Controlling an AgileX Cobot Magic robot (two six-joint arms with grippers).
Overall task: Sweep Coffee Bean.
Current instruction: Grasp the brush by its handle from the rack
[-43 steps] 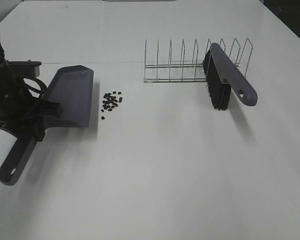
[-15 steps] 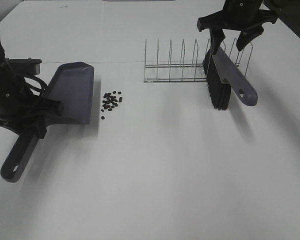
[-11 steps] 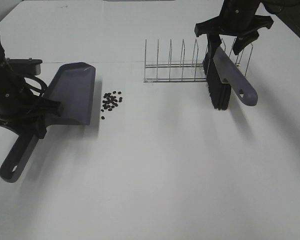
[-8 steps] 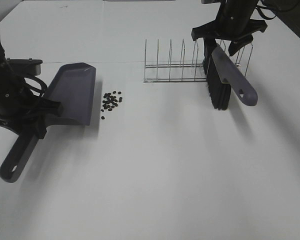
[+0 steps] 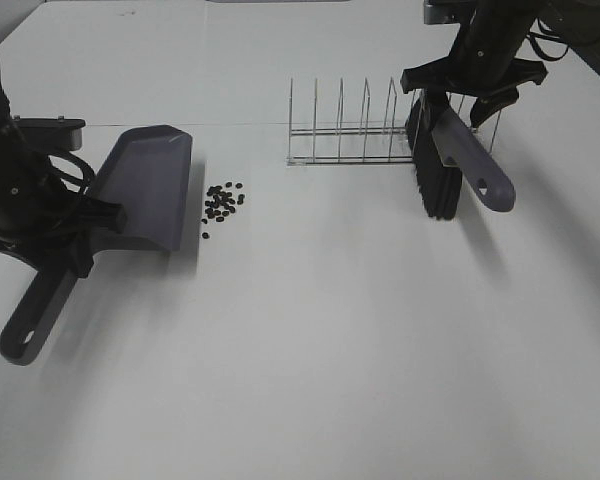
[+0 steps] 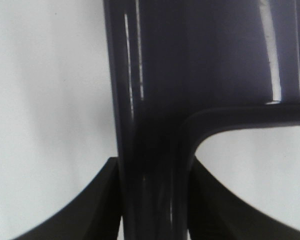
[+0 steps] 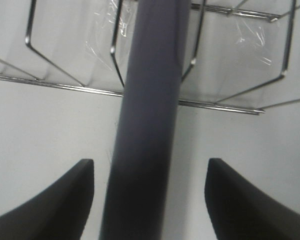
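On the white table (image 5: 310, 380), nothing is swept yet. The coffee beans (image 5: 222, 202) lie in one loose cluster just beside the open lip of the dustpan (image 5: 145, 185), with none inside it as far as can be seen. The left gripper (image 6: 155, 200) is clamped on the dustpan's handle, holding the pan next to the beans. The right gripper (image 7: 150, 162) hovers at the brush (image 5: 460, 150), which leans in the wire rack (image 5: 350, 130). Its jaws are spread wide on either side of the handle, clear of it. By this judgement the brush is not yet grasped, and lifting it out, carrying it across and all the sweeping are left. There is one dustpan, one brush, one rack of about nine wire loops, and roughly fifteen to twenty beans, too small to count exactly.
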